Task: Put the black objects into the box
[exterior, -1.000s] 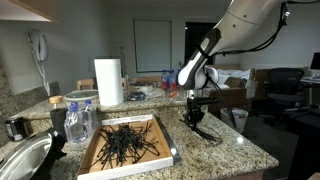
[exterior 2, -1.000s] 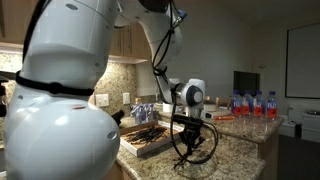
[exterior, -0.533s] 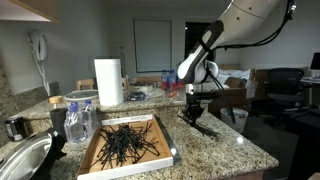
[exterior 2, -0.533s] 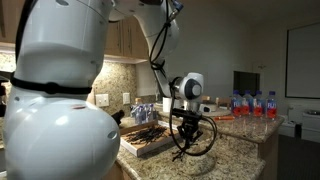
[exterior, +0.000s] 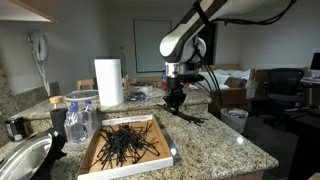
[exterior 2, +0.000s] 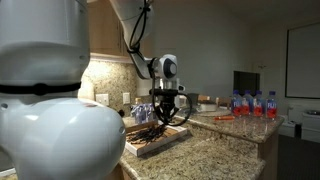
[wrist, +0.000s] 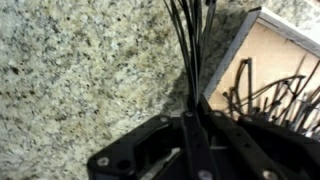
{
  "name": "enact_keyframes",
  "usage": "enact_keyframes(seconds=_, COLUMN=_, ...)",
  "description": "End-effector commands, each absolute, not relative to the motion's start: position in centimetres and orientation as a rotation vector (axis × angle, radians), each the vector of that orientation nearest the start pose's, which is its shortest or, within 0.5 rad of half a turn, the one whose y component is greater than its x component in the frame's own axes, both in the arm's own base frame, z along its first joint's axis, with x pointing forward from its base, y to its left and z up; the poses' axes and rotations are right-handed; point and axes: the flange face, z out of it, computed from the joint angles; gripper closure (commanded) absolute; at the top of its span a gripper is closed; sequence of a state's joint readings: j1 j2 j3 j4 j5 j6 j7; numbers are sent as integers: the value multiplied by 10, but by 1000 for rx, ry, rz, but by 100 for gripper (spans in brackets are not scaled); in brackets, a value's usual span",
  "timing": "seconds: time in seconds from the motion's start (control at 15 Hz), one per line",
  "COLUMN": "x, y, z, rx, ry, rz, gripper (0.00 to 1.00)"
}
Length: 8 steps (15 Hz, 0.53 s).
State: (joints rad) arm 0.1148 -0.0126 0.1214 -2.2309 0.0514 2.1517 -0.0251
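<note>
Shows a bundle of black strands (exterior: 184, 110) pinched in the shut claw (exterior: 175, 98), hanging over the granite worktop (exterior: 225, 145) just outside the box (exterior: 167, 142), with more strands already lying inside. Calls for carrying toward 8 o'clock in an exterior view until centred over the box, lifting trailing ends clear of the rim, then lowering before opening, since springy strands probably snag or spill.

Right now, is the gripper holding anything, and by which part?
Yes. The gripper is shut on a bundle of thin black objects, pinched partway along, with ends sticking out on both sides.
</note>
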Motion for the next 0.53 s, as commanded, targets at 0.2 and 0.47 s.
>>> enact_keyframes(seconds=0.2, x=546, y=195, z=385, rx=-3156, ry=-596, rz=-27, gripper=92)
enact_keyframes(seconds=0.47, x=591, y=228, z=361, rx=-3187, ry=-693, rz=1, gripper=92)
